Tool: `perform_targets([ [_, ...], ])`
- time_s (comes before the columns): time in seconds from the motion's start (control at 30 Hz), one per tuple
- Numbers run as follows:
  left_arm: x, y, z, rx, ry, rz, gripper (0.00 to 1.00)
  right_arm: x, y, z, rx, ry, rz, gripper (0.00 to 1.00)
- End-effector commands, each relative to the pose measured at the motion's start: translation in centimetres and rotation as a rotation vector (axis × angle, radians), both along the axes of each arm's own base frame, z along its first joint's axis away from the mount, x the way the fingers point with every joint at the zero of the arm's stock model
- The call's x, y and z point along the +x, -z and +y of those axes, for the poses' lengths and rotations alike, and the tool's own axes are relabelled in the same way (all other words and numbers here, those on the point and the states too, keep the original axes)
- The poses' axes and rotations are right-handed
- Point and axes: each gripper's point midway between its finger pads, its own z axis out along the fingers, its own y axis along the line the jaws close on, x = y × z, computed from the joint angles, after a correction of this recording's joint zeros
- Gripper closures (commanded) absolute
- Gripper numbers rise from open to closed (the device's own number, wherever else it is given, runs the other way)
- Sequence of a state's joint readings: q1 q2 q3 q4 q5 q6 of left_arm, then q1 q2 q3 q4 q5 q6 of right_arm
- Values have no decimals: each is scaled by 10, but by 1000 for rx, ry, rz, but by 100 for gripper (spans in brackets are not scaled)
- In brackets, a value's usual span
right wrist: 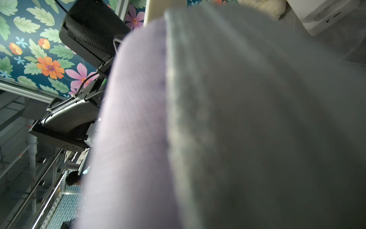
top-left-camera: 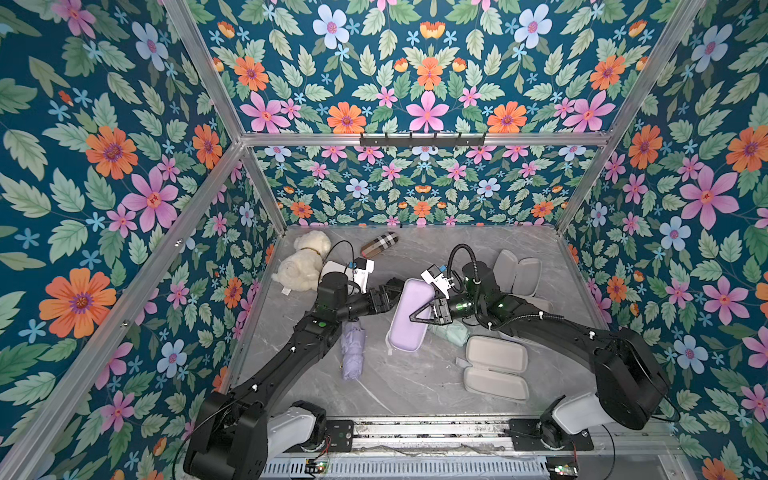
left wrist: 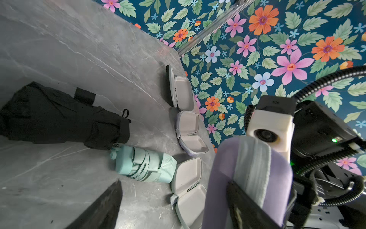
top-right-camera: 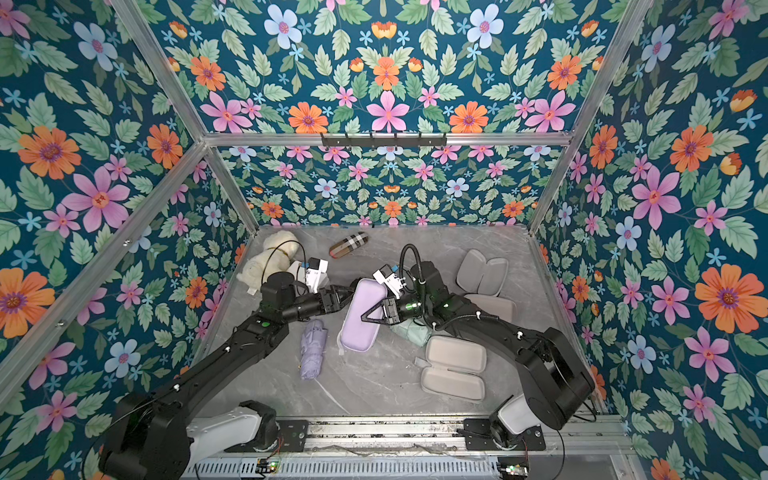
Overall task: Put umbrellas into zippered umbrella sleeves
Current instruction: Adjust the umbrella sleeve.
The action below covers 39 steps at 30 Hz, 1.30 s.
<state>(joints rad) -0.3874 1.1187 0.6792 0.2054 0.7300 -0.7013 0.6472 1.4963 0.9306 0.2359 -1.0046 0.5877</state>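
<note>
Lavender sleeve [top-left-camera: 405, 334] is my worry. The right gripper [top-left-camera: 414, 318] is pinched onto one long edge of it, about midway along, and that single bite holds it tilted, with the end nearer the arm bases low toward the table [top-left-camera: 415, 395]. The left gripper [top-left-camera: 397, 291] sits at the sleeve's far end with its jaws spread wide. One finger [left wrist: 247, 206] is close by the shell and nothing is held.

If I close the left from here, I judge it may catch only air or nudge the shell, and the sleeve could pivot in the right's narrow pinch or slip out. I can't tell whether the zip is fully run, or whether anything is inside. A half-open shell could spring apart.

The lavender umbrella [top-left-camera: 353, 353] lies just below the left forearm. The mint umbrella [left wrist: 144, 166] lies under the right wrist, touching the black umbrella [left wrist: 59, 117]. A low sweep by either arm would drag them.
</note>
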Motion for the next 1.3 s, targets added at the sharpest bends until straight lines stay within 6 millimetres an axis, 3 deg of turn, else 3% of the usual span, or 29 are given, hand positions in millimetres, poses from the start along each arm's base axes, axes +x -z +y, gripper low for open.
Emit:
perform_targets([
  [0.0, -15, -24, 3, -23, 87, -103, 13, -10, 2, -3, 13, -53, 18, 90],
  [0.1, -17, -20, 7, -42, 75, -83, 12, -5, 7, -9, 2, -32, 43, 90],
  [0.27, -27, -4, -7, -91, 117, -45, 13, -4, 8, -7, -9, -67, 89, 85],
  [0.37, -30, 6, -21, -75, 158, -21, 14, -13, 2, -2, 18, -116, 80, 82],
  [0.5, -33, 3, -38, -86, 216, -23, 19, -33, 2, 7, 3, -196, 55, 71],
  [0.57, -32, 4, -42, -93, 226, -16, 28, -33, 2, 8, 2, -196, 53, 70],
  [0.67, -31, 3, -43, -108, 232, -16, 51, -34, 2, 8, 12, -193, 55, 67],
  [0.8, -27, -9, -39, -137, 218, -38, 82, -33, 12, 0, -1, -153, 77, 51],
  [0.9, -20, -15, -31, -132, 186, -61, 88, -27, 21, -15, -9, -82, 89, 39],
  [0.97, -12, -18, -20, -108, 144, -74, 88, -29, 34, -27, -36, -27, 61, 37],
  [1.07, 1, -24, -5, -81, 72, -105, 89, -23, 71, -47, -179, 121, -52, 39],
  [1.13, 5, -31, -3, -73, 49, -129, 89, -11, 97, -59, -366, 270, -273, 45],
  [1.2, 8, -38, -3, -87, 32, -141, 89, -11, 103, -55, -505, 303, -582, 47],
  [1.27, 8, -45, -4, -106, 36, -152, 89, -5, 96, -48, -582, 355, -819, 48],
])
